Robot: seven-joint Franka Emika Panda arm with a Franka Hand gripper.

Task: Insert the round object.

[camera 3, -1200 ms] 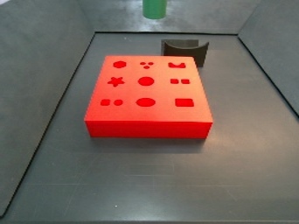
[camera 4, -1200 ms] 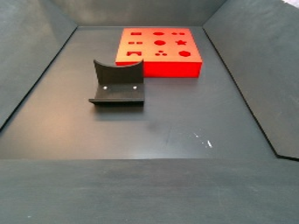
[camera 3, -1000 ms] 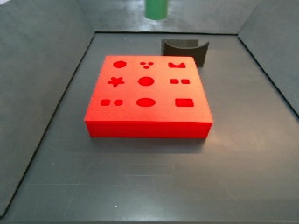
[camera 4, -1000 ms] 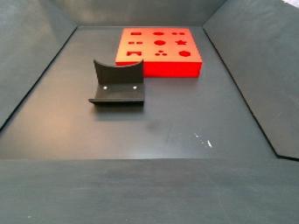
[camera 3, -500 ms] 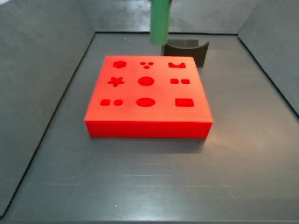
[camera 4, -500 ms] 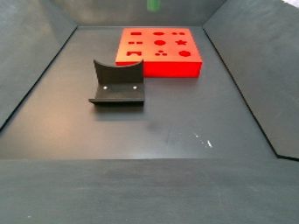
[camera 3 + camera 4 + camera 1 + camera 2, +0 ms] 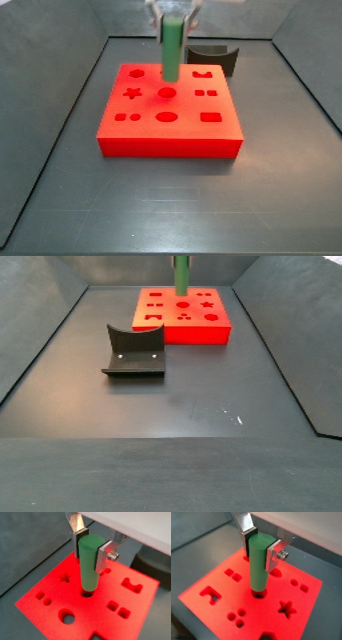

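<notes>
Gripping the round object (image 7: 89,564) upright | pincer (image 7: 92,543) closed on its upper part | peg's lower end above red block (image 7: 170,110), over the centre round hole (image 7: 167,93)

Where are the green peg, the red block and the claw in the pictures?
green peg (image 7: 89,564), wrist view, middle of shaft.
red block (image 7: 170,143), side view, front wall.
claw (image 7: 261,543), wrist view, between its fingertips, shut on the green peg.
</notes>
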